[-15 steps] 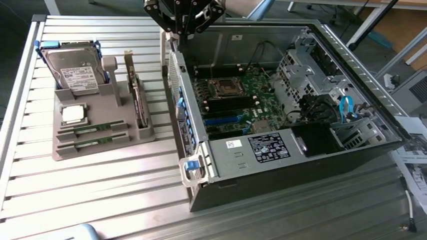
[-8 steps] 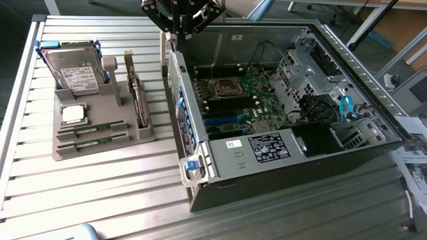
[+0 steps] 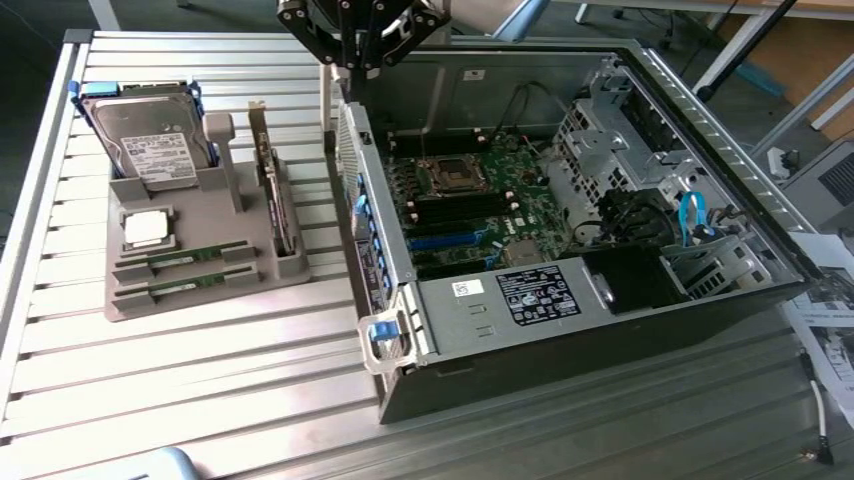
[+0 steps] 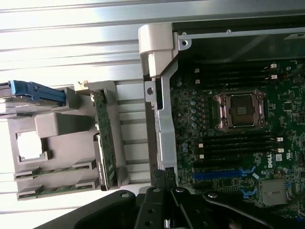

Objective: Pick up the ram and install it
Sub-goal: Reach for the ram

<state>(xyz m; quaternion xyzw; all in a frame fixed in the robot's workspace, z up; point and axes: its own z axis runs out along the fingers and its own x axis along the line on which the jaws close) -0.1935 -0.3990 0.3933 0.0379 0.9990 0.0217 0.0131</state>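
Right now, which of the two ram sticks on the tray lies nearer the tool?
The ram stick next to the silver chip; the other stick lies one slot farther from the tool.

Layout: parts tray at the exterior view's left, open case at its right, both on the table (image 3: pixel 200 400)

Tray (image 3: pixel 214 215) sits just beside the case (image 3: pixel 561 360), not touching; hard drive (image 3: pixel 154 145) stands at the tray's far end; processor (image 3: pixel 144 228) lies in front of it; two ram sticks (image 3: pixel 187 257) lie side by side in slots at the near end; expansion card (image 3: pixel 276 200) stands on edge along the side nearest the case; motherboard (image 3: pixel 501 215) lies flat inside the case, socket (image 3: pixel 445 177) toward its far part; gripper (image 3: pixel 363 62) hangs above the far end of the case wall nearest the tray.
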